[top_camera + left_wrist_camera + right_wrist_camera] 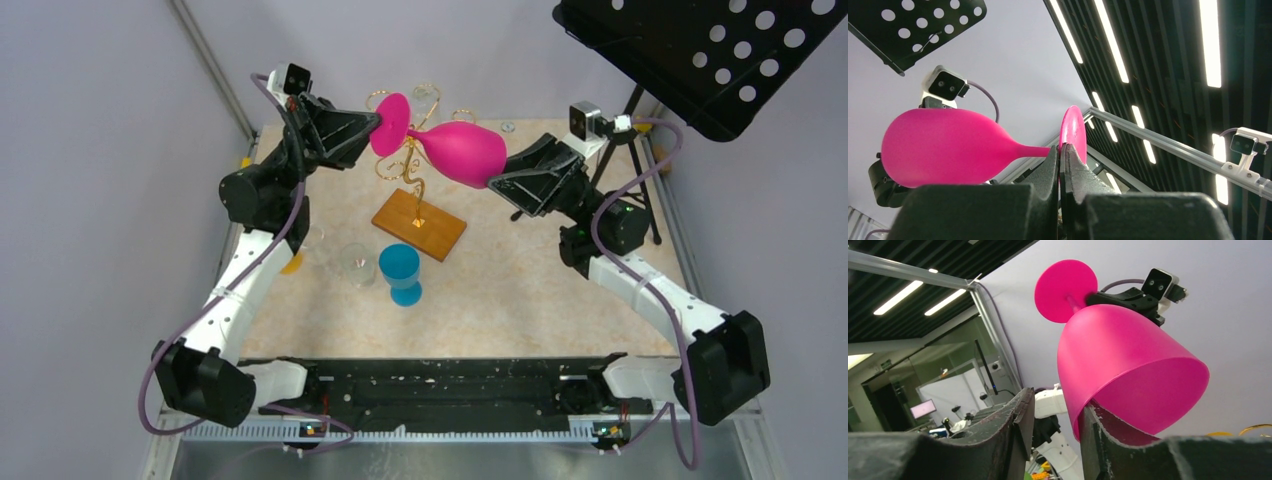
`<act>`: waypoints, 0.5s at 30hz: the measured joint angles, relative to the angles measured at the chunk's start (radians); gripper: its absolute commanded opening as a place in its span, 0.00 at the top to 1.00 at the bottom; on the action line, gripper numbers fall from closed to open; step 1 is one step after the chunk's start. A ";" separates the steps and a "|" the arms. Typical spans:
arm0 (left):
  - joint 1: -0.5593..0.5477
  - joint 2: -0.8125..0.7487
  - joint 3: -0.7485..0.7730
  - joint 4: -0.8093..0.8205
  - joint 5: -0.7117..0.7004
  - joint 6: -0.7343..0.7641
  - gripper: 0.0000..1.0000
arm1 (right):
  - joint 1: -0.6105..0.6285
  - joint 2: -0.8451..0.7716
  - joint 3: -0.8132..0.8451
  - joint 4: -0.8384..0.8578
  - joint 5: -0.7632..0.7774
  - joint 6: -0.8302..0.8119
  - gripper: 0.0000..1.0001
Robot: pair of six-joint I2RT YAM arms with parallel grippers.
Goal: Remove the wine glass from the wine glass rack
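The beige speckled table fills the middle of the overhead view, with a black perforated music stand at its far right corner.

The two arms reach in from the left and right toward the far middle, holding the pink wine glass on its side between them, foot to the left and bowl mouth to the right. The glass is up in the air over the far part of the wine glass rack, gold wire on an orange-brown wooden base. Its stem crosses the curled wire arms; whether it touches them I cannot tell.

The left gripper is clamped on the edge of the glass's round foot, fingers pressed together on the thin disc. The right gripper stands parted astride the bowl's rim: one finger sits at the inside of the mouth, and the other finger is outside, with a gap between it and the wall.

Near the rack, a blue goblet stands upright on the table, with a clear glass just to its left.
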 measured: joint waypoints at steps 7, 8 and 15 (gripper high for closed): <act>-0.006 0.004 0.000 -0.012 -0.001 0.000 0.97 | 0.000 0.001 0.000 0.021 -0.003 0.025 1.00; -0.006 0.004 0.000 -0.016 -0.001 0.000 0.92 | 0.000 0.001 0.002 0.026 -0.003 0.029 1.00; -0.006 0.002 -0.002 -0.036 -0.009 0.041 0.37 | 0.000 -0.019 0.019 0.004 -0.007 0.018 1.00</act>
